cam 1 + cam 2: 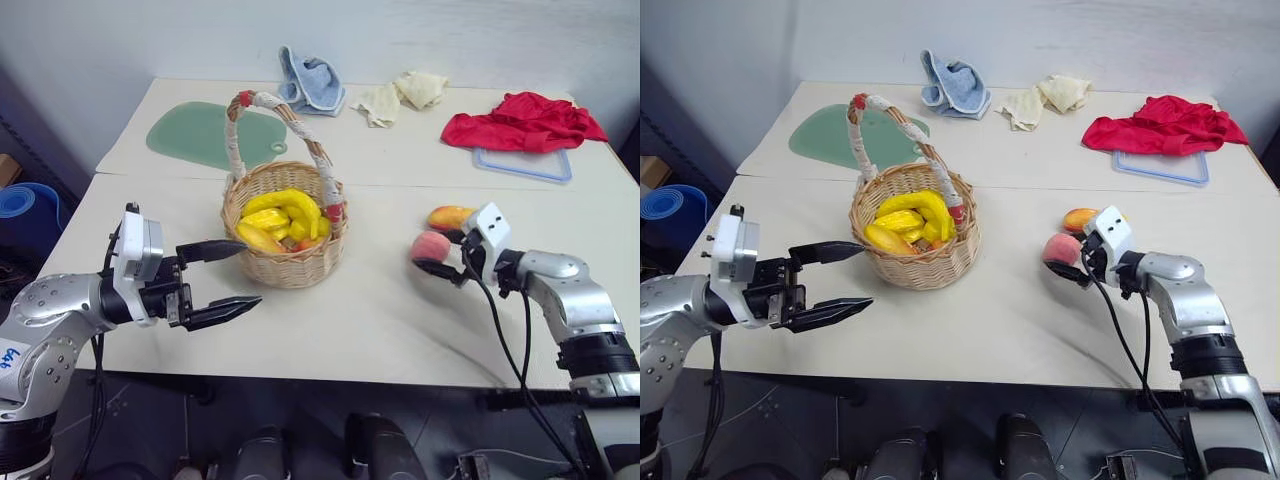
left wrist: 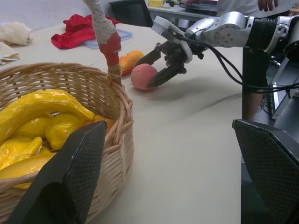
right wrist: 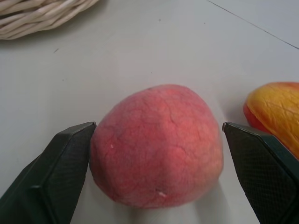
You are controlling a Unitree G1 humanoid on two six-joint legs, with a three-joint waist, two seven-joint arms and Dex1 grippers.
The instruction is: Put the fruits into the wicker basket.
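Pale, smooth and matte, the bench (image 1: pixel 400 320) carries everything, with a red cloth (image 1: pixel 525 122), a blue cloth (image 1: pixel 312 82), a cream rag (image 1: pixel 405 95) and a green cutting mat (image 1: pixel 195 135) lying well back from the work. Near the middle stands the wicker basket (image 1: pixel 285 262), round and tightly woven in tan cane, its tall arched handle wrapped in whitish cloth with red ends; a glossy yellow banana and other fruits are heaped inside.

To the basket's right, well apart from it, the two fruits rest on the bench surface. The mango (image 1: pixel 448 216) is elongated, smooth, orange-yellow with a red blush. Just beside it sits the peach (image 3: pixel 156 144), round, fuzzy, pink-red with fine cracks in its skin.

The step in hand looks like a later pick. The right end effector (image 3: pixel 156 172) is spread wide with its black, cross-hatched fingers straddling the peach, one at each side and a small gap showing; nothing is gripped yet. The next move calls for closing squarely on the peach, lifting, then carrying it over the rim clear of the handle.

The left end effector (image 1: pixel 222 280) hovers open and empty just beside the basket's left wall.
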